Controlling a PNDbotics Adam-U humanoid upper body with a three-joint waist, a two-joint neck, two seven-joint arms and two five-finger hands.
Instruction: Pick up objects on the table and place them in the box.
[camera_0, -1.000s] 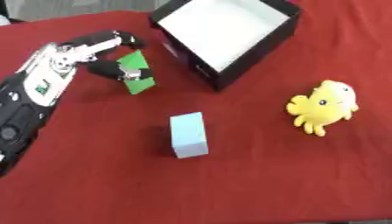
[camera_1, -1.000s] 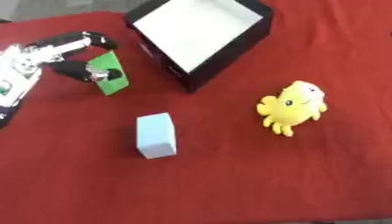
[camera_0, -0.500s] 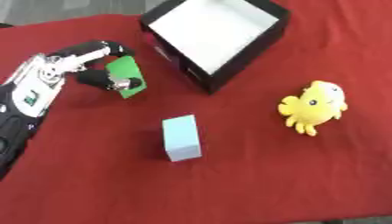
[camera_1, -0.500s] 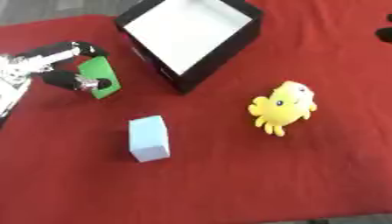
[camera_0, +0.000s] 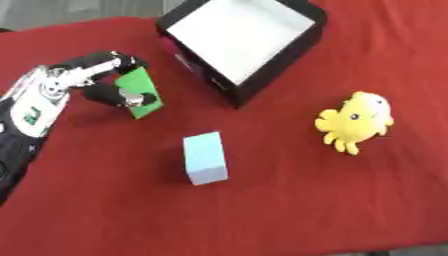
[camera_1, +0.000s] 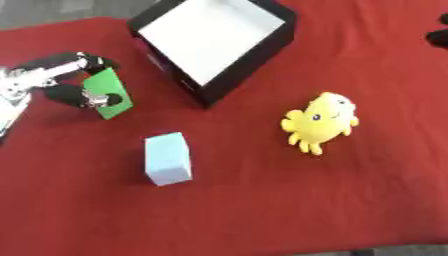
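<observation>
A red tablecloth (camera_0: 289, 210) covers the whole work surface. The largest thing on it is an open black box (camera_0: 241, 42) with a white inside, set at an angle near the far edge; nothing shows within it.

The robot's left arm (camera_0: 31, 117), black with silver joints, reaches in from the side to the left of the box. Its left hand (camera_0: 92, 80) is curled around a flat green block (camera_0: 140, 92), with a finger over the block's top edge and the thumb on its face. The block is tilted and sits to the left of the box, close to it but not touching. Whether the block rests on the cloth or is lifted off it cannot be told.

A yellow plush toy (camera_0: 354, 122), with small legs and a pale patch on its head, lies on the cloth to the right of the box and nearer the robot, well apart from it.

A pale blue block (camera_0: 205, 158) stands on the cloth nearer the robot than the box, below the green block and apart from it.

A small dark shape (camera_1: 437, 35) shows at the right-hand edge, beyond the box; what it is cannot be told.
</observation>
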